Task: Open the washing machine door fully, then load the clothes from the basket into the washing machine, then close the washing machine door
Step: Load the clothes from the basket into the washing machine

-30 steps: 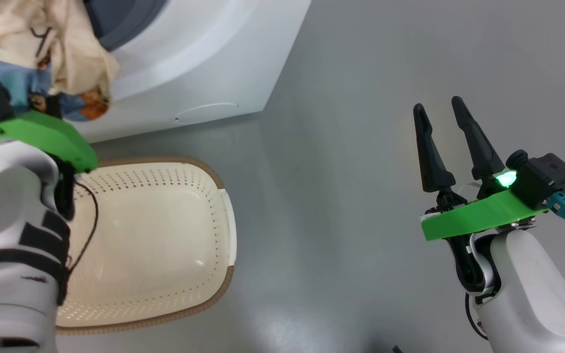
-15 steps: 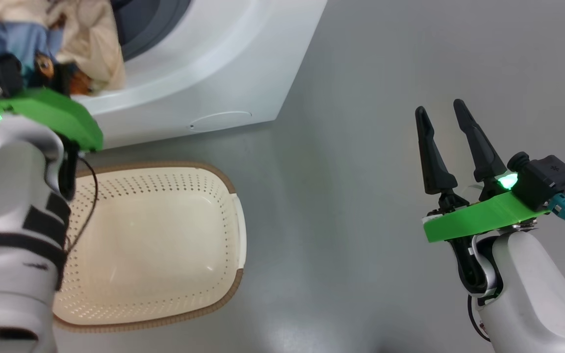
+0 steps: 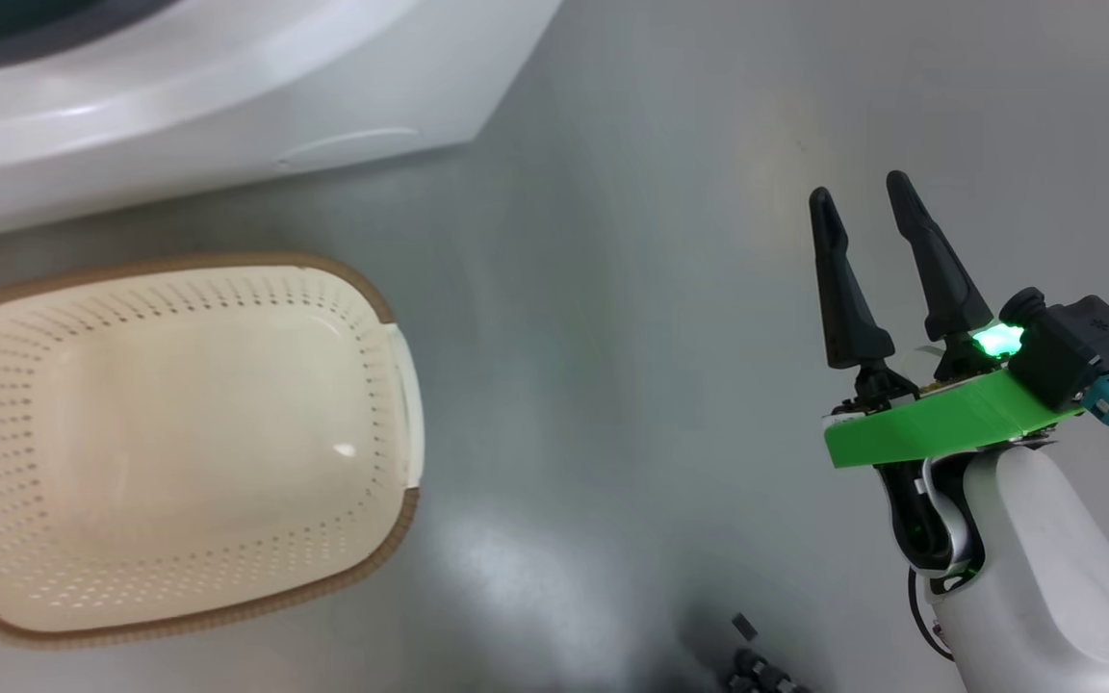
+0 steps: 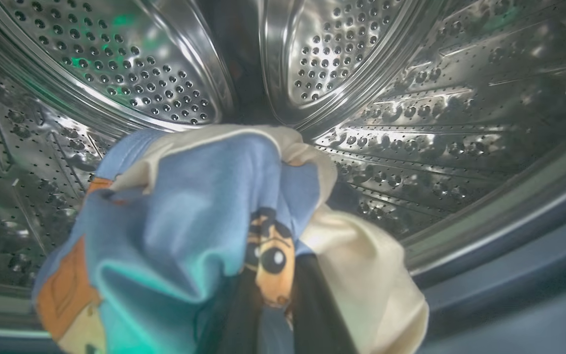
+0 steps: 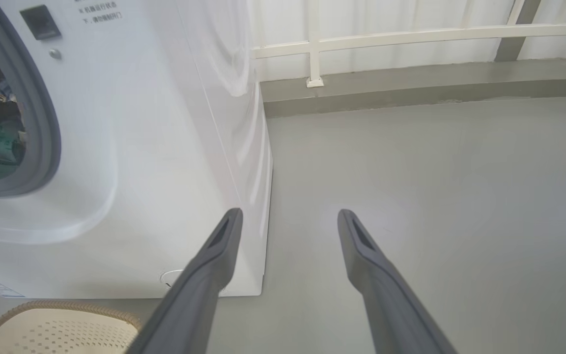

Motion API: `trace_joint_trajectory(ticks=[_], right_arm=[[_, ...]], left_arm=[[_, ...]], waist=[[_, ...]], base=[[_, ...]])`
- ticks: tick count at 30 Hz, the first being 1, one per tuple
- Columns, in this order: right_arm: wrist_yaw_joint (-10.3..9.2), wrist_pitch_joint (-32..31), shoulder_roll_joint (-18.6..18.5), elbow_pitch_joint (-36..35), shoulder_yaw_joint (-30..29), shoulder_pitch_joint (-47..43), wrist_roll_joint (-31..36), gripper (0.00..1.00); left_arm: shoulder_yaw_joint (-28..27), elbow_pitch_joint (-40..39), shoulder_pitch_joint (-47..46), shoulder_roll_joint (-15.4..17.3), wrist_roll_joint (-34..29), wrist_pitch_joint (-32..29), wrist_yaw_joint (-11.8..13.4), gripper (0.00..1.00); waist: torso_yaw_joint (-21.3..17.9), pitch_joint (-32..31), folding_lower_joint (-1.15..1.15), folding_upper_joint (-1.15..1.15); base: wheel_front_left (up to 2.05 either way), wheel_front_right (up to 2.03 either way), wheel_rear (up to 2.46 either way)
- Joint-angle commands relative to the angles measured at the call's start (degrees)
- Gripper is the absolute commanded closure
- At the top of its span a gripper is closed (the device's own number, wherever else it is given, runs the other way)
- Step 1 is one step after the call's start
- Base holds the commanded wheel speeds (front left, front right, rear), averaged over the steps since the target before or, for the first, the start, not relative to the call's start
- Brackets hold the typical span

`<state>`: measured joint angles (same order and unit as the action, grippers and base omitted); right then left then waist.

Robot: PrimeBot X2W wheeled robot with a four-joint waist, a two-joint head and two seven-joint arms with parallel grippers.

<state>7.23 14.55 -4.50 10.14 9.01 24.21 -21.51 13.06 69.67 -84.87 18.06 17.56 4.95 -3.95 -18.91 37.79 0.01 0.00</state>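
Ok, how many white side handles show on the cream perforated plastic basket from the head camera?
2: a white side handle on the cream basket's right end in the head view. The left end runs off the picture, but a second partly shows there.

one washing machine, one steel drum, one basket — one bundle of clothes

basket sits by the washing machine; right gripper's jaws stand apart.
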Motion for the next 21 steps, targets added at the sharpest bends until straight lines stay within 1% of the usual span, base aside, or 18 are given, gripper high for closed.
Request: trace_joint_trajectory(ticks=[1,4,9,11,13,14,15,16,18,21], right_arm=[[0.25,0.4,-0.1,-1.7,1.1,-0.5,0.6,0.00],[0.25,0.4,0.2,-2.0,1.3,-0.2,0.5,0.00],[0.25,0.4,0.8,-1.9,2.5,-0.1,0.5,0.00],[0.25,0.4,1.0,-1.8,2.9,0.0,0.4,0.00],[0.25,0.4,1.1,-1.6,3.2,-0.1,0.2,0.00],[0.25,0.4,1.2,-1.5,3.3,-0.1,0.1,0.00],[0.25,0.4,1.2,-1.4,3.4,-0.1,0.1,0.00],[0.25,0.4,1.3,-1.2,3.4,-0.2,0.0,0.00],[0.25,0.4,1.3,-0.9,3.4,-0.2,-0.1,0.00],[0.25,0.4,1.4,-0.8,3.2,-0.2,-0.2,0.00]], left_arm=[[-0.2,-1.0,-2.5,2.8,-0.5,-0.3,0.3,1.00],[-0.1,-0.9,-5.4,3.7,-0.5,0.4,0.6,1.00],[0.5,0.0,-9.3,4.2,-0.8,0.2,0.6,1.00],[0.3,0.6,-10.8,4.4,-0.3,-1.3,0.6,1.00],[0.5,1.6,-12.0,4.9,-0.3,-4.4,0.6,1.00],[0.7,2.1,-12.5,5.2,-0.3,-6.5,0.6,0.69],[1.0,2.5,-12.9,5.4,-0.3,-9.0,0.5,0.08],[1.1,2.9,-13.3,5.6,-0.2,-11.8,0.5,0.00],[1.0,3.4,-13.9,5.7,0.4,-16.8,0.2,0.00],[0.2,3.7,-13.6,5.3,2.0,-21.1,-0.3,0.00]], waist=[[-3.8,4.7,-0.01,0.00],[-4.8,6.2,-0.01,0.00],[-5.8,6.6,-0.01,0.00],[-6.2,6.4,-0.01,0.00],[-6.4,6.2,-0.01,0.00],[-6.6,6.0,-0.01,0.00],[-6.6,5.8,-0.01,0.00],[-6.7,5.6,-0.01,0.00],[-6.7,5.1,-0.01,0.00],[-6.3,4.3,-0.01,0.00]], base=[[0.00,0.00,0.00],[0.00,0.00,0.00],[0.00,0.00,0.00],[0.00,0.00,0.00],[0.00,0.00,0.00],[0.00,0.00,0.00],[0.00,0.00,0.00],[0.00,0.00,0.00],[0.00,0.00,0.00],[0.00,0.00,0.00]])
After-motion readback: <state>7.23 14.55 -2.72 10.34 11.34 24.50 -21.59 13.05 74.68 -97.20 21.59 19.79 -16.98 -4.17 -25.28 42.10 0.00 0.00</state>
